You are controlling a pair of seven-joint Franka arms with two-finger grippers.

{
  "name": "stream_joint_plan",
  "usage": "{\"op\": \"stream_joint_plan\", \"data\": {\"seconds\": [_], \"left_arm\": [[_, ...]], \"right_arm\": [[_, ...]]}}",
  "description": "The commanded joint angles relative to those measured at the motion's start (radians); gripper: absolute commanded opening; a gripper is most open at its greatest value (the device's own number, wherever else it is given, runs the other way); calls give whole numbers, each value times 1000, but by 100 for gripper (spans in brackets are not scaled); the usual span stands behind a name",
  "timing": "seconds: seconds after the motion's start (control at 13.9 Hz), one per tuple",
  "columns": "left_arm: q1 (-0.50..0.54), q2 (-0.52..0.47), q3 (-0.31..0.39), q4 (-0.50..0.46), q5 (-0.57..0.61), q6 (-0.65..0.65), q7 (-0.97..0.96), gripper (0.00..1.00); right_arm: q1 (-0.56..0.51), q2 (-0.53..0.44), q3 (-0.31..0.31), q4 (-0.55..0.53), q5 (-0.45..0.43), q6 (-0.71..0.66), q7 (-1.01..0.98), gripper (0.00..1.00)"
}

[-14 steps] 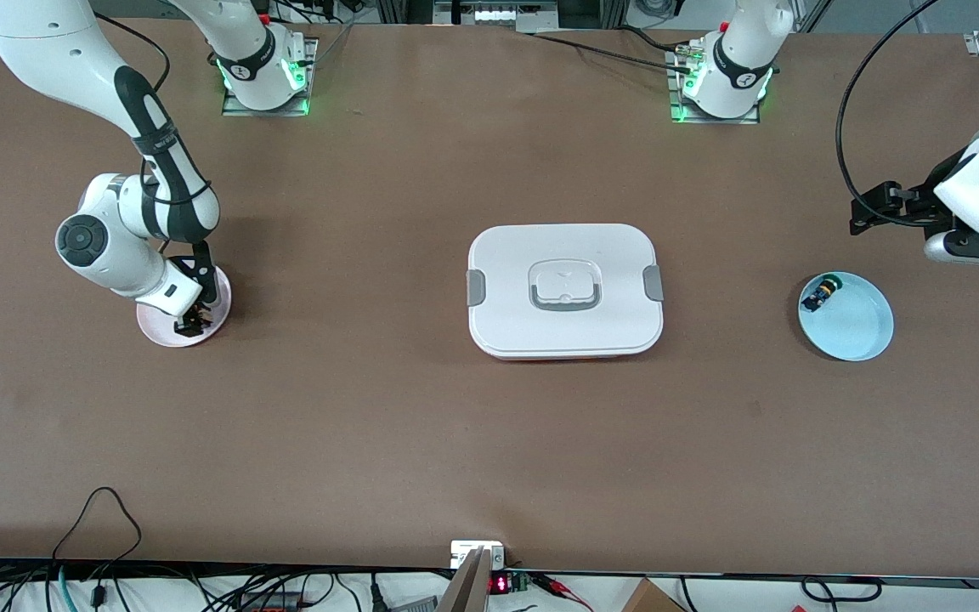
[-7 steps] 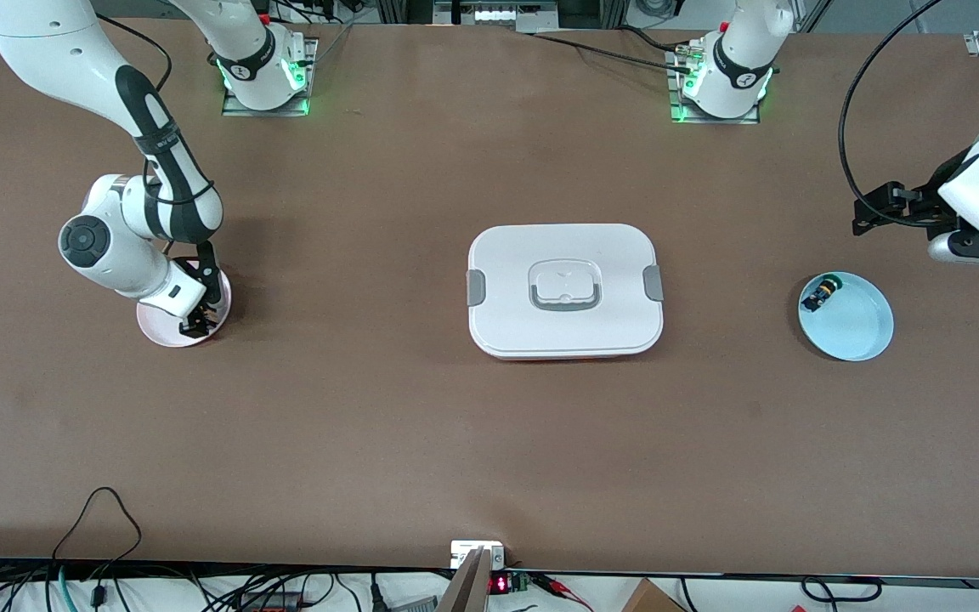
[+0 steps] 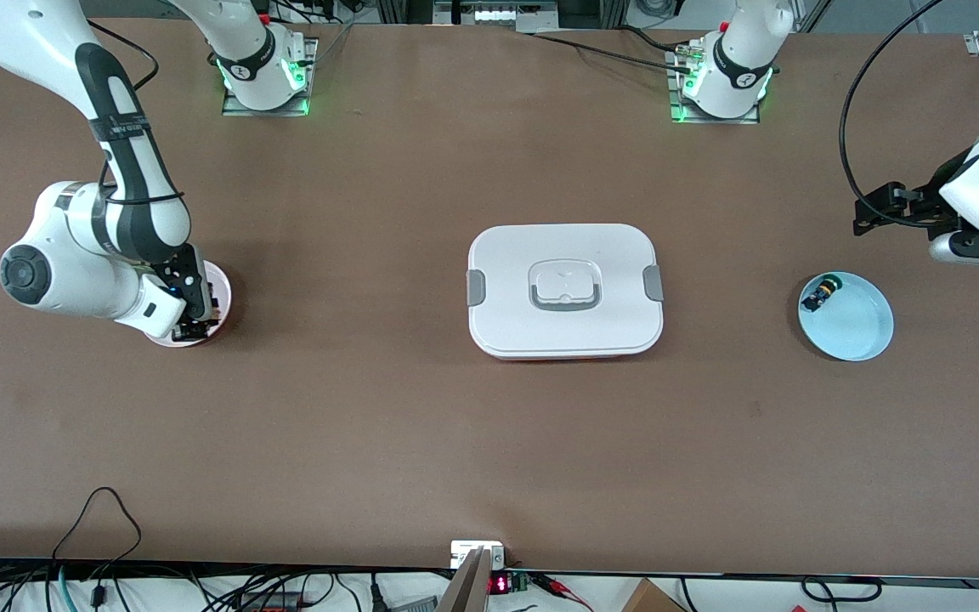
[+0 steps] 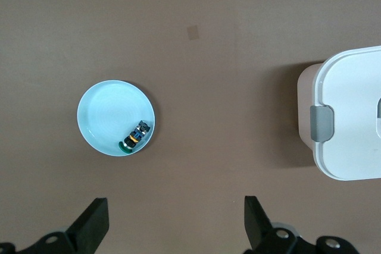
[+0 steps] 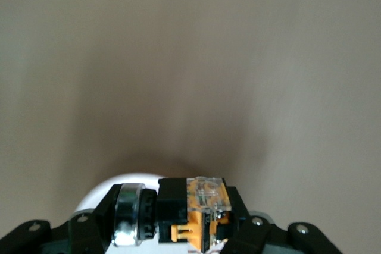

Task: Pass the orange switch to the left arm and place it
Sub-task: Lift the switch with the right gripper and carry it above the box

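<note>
My right gripper (image 3: 194, 325) is above the pink plate (image 3: 219, 293) at the right arm's end of the table. It is shut on the orange switch (image 5: 190, 215), a black body with an orange and clear block and a silver ring, held crosswise between the fingers. The plate's pale rim (image 5: 104, 188) shows just under the switch. The white box (image 3: 564, 289) sits in the middle of the table and also shows in the left wrist view (image 4: 351, 123). My left gripper (image 3: 965, 248) waits open and empty (image 4: 175, 206), high over the table at the left arm's end.
A light blue plate (image 3: 855, 327) near the left arm's end holds the black switch with a green end (image 3: 821, 294). Both show in the left wrist view: the plate (image 4: 107, 111) and the switch (image 4: 136, 136). Cables lie along the table's front edge.
My right arm's elbow and wrist have swung outward toward its end of the table while the gripper has lifted the switch off the pink plate. The left arm has barely moved.
</note>
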Motion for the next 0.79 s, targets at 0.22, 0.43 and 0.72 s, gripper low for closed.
{"op": "stream_joint_plan", "data": {"seconds": [0.22, 0.43, 0.72], "left_arm": [[41, 29, -3, 37, -42, -24, 3, 100], [52, 29, -5, 37, -42, -24, 3, 100], [42, 31, -12, 54, -39, -24, 2, 100]], "right_arm": [[64, 7, 55, 148, 375, -280, 95, 0], [93, 13, 113, 177, 671, -344, 169, 0], [197, 36, 145, 186, 1114, -348, 198, 0]]}}
